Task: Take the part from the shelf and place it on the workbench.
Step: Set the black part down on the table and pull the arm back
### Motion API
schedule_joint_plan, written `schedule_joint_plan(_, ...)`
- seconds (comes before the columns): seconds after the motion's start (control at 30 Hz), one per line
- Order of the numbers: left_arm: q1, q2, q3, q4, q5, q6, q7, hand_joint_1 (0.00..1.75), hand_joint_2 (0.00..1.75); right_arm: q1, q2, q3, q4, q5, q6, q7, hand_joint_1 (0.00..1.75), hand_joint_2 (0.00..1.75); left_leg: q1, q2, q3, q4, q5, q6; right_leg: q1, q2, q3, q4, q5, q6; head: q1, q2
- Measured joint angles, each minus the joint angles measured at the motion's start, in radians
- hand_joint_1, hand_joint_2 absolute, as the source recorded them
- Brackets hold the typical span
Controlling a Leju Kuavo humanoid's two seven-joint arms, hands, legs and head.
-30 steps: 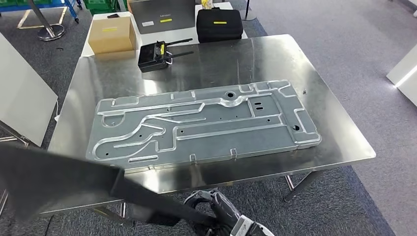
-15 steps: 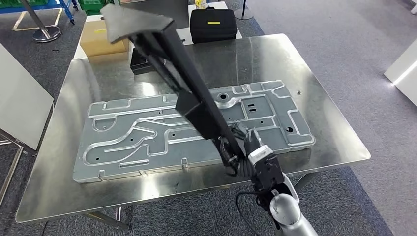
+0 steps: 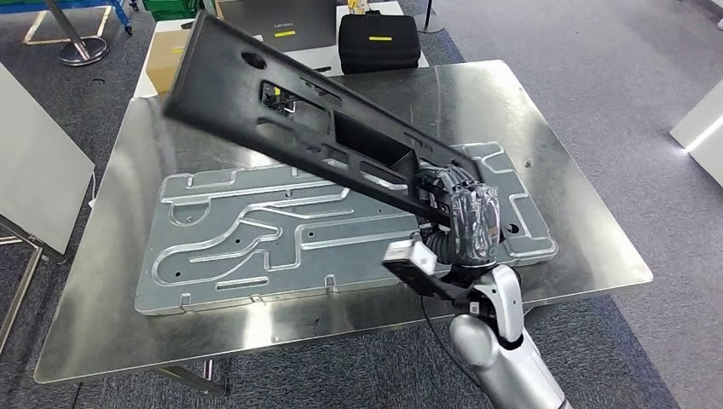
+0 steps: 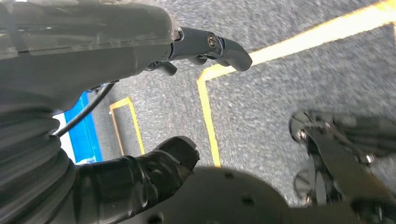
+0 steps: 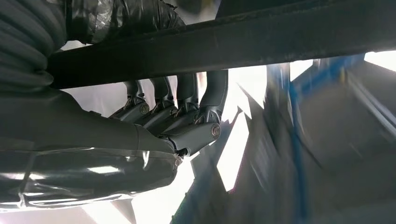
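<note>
My right hand point(image 3: 465, 217) is nearest, at about 3 o'clock in my head view, and its fingers point(image 5: 187, 105) are wrapped tight around one end of the long black part point(image 3: 298, 128). The part is in the air, not on the bench point(image 3: 588, 247). It slants from my hand up toward 11 o'clock, its flat face with cut-outs turned to me, above the big grey metal plate point(image 3: 256, 234) that lies flat on the bench. My left hand point(image 4: 116, 93) hangs over grey carpet with yellow lines point(image 4: 208, 116); it holds nothing, thumb and fingers apart. Past the far edge of the bench, around 12 o'clock, sit a black case point(image 3: 379, 38) with a yellow label and, left of it, a cardboard box point(image 3: 162, 51) partly hidden behind the part.
</note>
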Motion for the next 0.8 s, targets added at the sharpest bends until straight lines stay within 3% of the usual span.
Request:
schedule_joint_plan(0.17, -0.002, 0.0, -0.006, 0.0, -0.001, -0.003, 0.0, 0.0, 1.75, -0.003, 0.006, 0.016, 0.029, 0.11, -0.036, 0.032, 1.75, 1.75, -0.002, 0.0, -0.002, 0.003, -0.002, -0.006, 0.002, 0.001, 0.004, -0.012, -0.003, -0.006, -0.001, 0.0)
schedule_joint_plan(0.27, -0.004, 0.0, -0.015, 0.0, -0.002, -0.007, 0.0, 0.0, 1.75, -0.003, 0.015, 0.043, 0.087, 0.262, -0.074, 0.094, 1.75, 1.75, -0.001, 0.001, 0.0, -0.003, -0.001, -0.012, 0.003, 0.003, 0.002, -0.01, -0.003, -0.014, -0.002, 0.0)
schedule_joint_plan(0.33, -0.009, 0.0, -0.035, 0.0, -0.008, -0.009, -0.005, 0.0, 1.75, -0.053, 0.017, 0.164, 0.227, 0.386, -0.095, 0.364, 1.75, 1.75, 0.003, 0.001, -0.034, 0.07, -0.044, -0.025, 0.004, 0.001, 0.003, -0.015, -0.001, -0.032, -0.002, 0.0)
schedule_joint_plan(0.4, -0.012, -0.001, -0.058, 0.0, -0.014, -0.01, -0.011, 0.0, 1.75, -0.133, 0.01, 0.35, 0.39, 0.448, -0.107, 0.675, 1.75, 1.75, 0.005, 0.001, -0.104, 0.214, -0.112, -0.036, 0.004, -0.002, 0.004, -0.019, 0.001, -0.048, -0.002, 0.0)
schedule_joint_plan(0.43, -0.011, -0.001, -0.063, 0.0, -0.015, -0.011, -0.012, 0.0, 1.75, -0.157, 0.007, 0.426, 0.441, 0.448, -0.11, 0.726, 1.75, 1.75, 0.005, 0.001, -0.13, 0.264, -0.124, -0.036, 0.006, 0.0, 0.005, -0.019, 0.0, -0.049, -0.001, 0.0)
schedule_joint_plan(0.47, -0.011, 0.0, -0.069, 0.0, -0.015, -0.011, -0.012, 0.0, 1.75, -0.172, 0.004, 0.497, 0.489, 0.45, -0.113, 0.745, 1.75, 1.75, 0.005, 0.001, -0.141, 0.28, -0.117, -0.034, 0.008, 0.001, 0.007, -0.019, -0.001, -0.05, -0.001, 0.0)
schedule_joint_plan(0.5, -0.011, 0.0, -0.074, 0.0, -0.015, -0.012, -0.012, 0.0, 1.75, -0.179, 0.003, 0.56, 0.534, 0.452, -0.115, 0.747, 1.75, 1.75, 0.004, 0.001, -0.134, 0.259, -0.091, -0.031, 0.01, 0.001, 0.01, -0.018, -0.003, -0.05, -0.001, 0.0)
schedule_joint_plan(0.57, -0.013, 0.0, -0.085, 0.0, -0.014, -0.013, -0.013, 0.0, 1.75, -0.183, 0.006, 0.651, 0.607, 0.453, -0.117, 0.748, 1.75, 1.75, 0.001, 0.001, -0.086, 0.133, -0.015, -0.018, 0.013, -0.001, 0.016, -0.018, -0.007, -0.049, -0.001, 0.0)
schedule_joint_plan(0.6, -0.013, 0.0, -0.09, 0.0, -0.013, -0.013, -0.014, 0.0, 1.75, -0.188, 0.007, 0.681, 0.64, 0.453, -0.119, 0.748, 1.75, 1.75, -0.002, 0.001, -0.06, 0.07, 0.01, -0.013, 0.015, -0.003, 0.016, -0.017, -0.008, -0.046, -0.001, 0.0)
schedule_joint_plan(0.67, -0.013, 0.0, -0.1, 0.0, -0.012, -0.013, -0.015, 0.0, 1.75, -0.205, 0.011, 0.72, 0.697, 0.454, -0.127, 0.747, 1.75, 1.75, -0.008, 0.002, -0.034, 0.008, 0.023, -0.006, 0.016, -0.004, 0.013, -0.018, -0.008, -0.039, -0.001, 0.0)
schedule_joint_plan(0.77, -0.012, -0.001, -0.112, 0.0, -0.014, -0.012, -0.014, 0.0, 1.75, -0.222, 0.018, 0.747, 0.759, 0.454, -0.134, 0.745, 1.75, 1.75, -0.006, 0.004, -0.022, -0.009, 0.026, 0.005, 0.016, -0.001, 0.018, -0.019, -0.011, -0.022, -0.001, 0.0)
schedule_joint_plan(0.8, -0.013, -0.001, -0.114, 0.0, -0.015, -0.012, -0.014, 0.0, 1.75, -0.225, 0.019, 0.749, 0.777, 0.455, -0.134, 0.745, 1.75, 1.75, -0.004, 0.006, -0.015, -0.017, 0.03, 0.011, 0.016, -0.001, 0.013, -0.001, -0.024, -0.017, -0.001, 0.0)
